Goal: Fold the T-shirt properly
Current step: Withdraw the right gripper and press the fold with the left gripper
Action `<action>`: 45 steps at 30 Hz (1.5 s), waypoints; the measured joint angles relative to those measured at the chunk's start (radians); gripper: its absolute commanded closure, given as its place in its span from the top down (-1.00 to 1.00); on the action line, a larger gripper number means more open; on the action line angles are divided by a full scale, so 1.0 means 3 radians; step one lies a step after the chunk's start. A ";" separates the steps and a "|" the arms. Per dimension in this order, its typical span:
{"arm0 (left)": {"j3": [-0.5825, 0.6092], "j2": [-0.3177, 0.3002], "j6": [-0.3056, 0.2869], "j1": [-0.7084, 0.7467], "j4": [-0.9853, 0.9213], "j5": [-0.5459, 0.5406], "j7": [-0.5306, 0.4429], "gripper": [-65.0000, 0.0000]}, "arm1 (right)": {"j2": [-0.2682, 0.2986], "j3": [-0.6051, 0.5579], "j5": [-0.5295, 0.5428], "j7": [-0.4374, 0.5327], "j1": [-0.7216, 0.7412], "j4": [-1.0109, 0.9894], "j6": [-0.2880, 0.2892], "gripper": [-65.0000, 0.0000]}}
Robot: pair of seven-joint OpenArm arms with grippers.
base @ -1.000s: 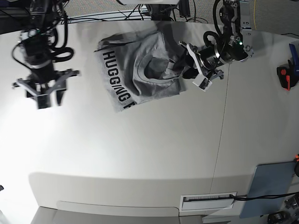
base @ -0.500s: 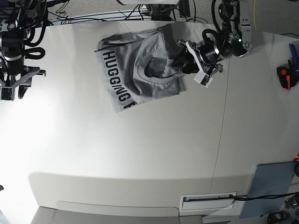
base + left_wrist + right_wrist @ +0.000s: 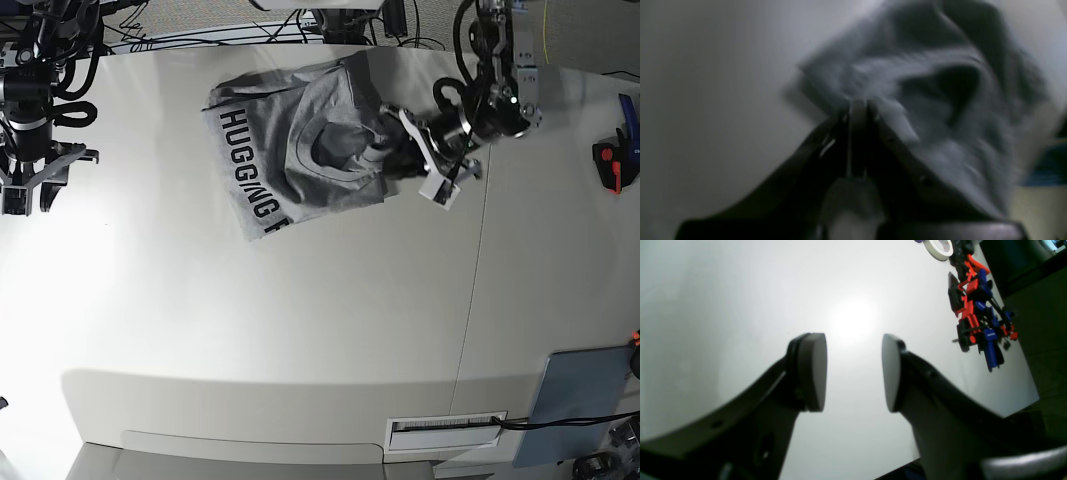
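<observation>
2 arms | L fingers [image 3: 858, 110] clamped on T-shirt [image 3: 300, 150] | R fingers [image 3: 811, 371] apart | white table [image 3: 300, 330], cables behind

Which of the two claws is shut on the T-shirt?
The left claw, pinched shut on the grey T-shirt at its edge. The right claw hangs open over bare table.

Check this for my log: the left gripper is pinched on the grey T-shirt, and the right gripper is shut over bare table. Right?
Not quite. The right gripper is open, as the right wrist view shows. The left gripper is indeed pinched on the grey T-shirt, and bare table lies under the right one.
</observation>
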 measured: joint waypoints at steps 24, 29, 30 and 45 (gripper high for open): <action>0.0000 0.0001 -0.0050 0.0215 0.0000 -0.0148 0.0407 -0.25 | 0.0000 -0.0001 0.0099 0.0000 -0.0001 0.0000 0.0000 -0.19; -0.0001 0.0003 -0.0045 0.0224 -0.0168 -0.0134 0.0229 -0.17 | 0.0000 -0.0001 0.0099 -0.0001 0.0000 0.0000 0.0000 -0.19; -0.0001 0.0001 -0.0043 0.0225 -0.0233 -0.0127 0.0145 -0.09 | 0.0000 -0.0001 0.0099 -0.0001 0.0000 0.0000 0.0000 -0.19; -0.0001 0.0000 -0.0336 0.0184 -0.0411 -0.0365 0.0055 -1.00 | 0.0000 -0.0001 0.0100 -0.0005 -0.0006 0.0000 0.0000 -0.19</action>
